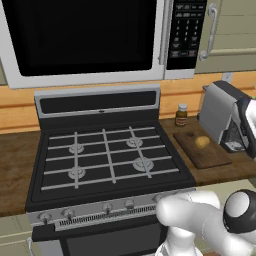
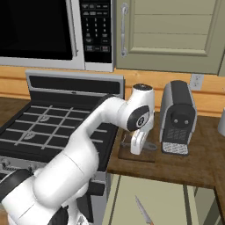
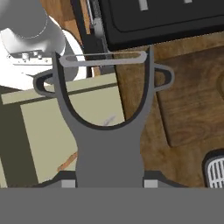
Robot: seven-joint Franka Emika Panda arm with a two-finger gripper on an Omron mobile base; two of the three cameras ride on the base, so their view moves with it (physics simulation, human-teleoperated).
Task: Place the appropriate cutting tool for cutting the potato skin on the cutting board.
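Note:
A grey Y-shaped peeler [image 3: 107,127] is clamped by its handle in my gripper [image 3: 109,183], which is shut on it. The blade end points toward the stove's front edge. My hand hangs over the counter's front edge, in front of the dark brown cutting board [image 2: 149,156]. In the hand view the cutting board [image 3: 192,100] lies to the right of the peeler. The yellowish potato [image 1: 202,142] rests on the cutting board [image 1: 210,156] beside the coffee machine. My gripper [image 2: 136,148] hides the potato in the right base view.
A coffee machine [image 2: 177,116] stands just right of the board, a spice jar [image 1: 181,115] behind it. The gas stove [image 1: 107,155] is on the left. A knife [image 2: 143,211] with a reddish handle lies low in front of the cabinet.

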